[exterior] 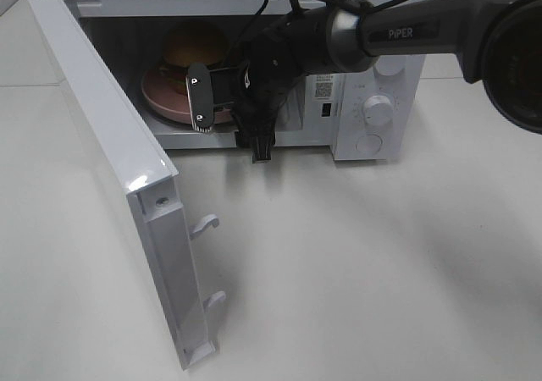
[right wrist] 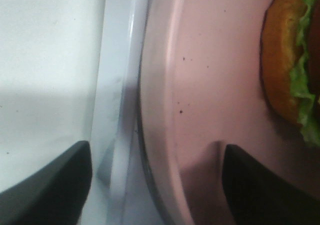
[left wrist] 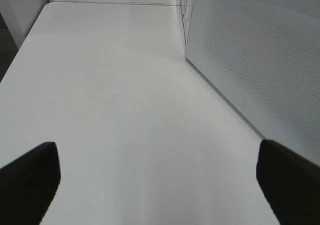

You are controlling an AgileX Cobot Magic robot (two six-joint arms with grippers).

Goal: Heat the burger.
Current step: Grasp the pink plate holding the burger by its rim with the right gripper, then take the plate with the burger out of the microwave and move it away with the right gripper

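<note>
The burger [exterior: 193, 46], with a golden-brown bun and green lettuce, sits on a round pink plate [exterior: 165, 102] inside the open white microwave [exterior: 373, 140]. My right gripper [exterior: 229, 125] reaches into the microwave's mouth at the plate's near rim. In the right wrist view its dark fingers stand apart, and the gripper [right wrist: 157, 185] straddles the rim of the plate [right wrist: 210, 85], one finger over the plate, the other outside it. The burger [right wrist: 287, 70] lies beyond the fingers, untouched. My left gripper [left wrist: 160, 185] is open over bare white table, holding nothing.
The microwave door [exterior: 110, 135] is swung wide open towards the front left, its latch hooks pointing right. The left wrist view shows the door's outer face [left wrist: 250, 60] with a dotted window close beside the left gripper. The control knobs [exterior: 377, 110] are on the microwave's right.
</note>
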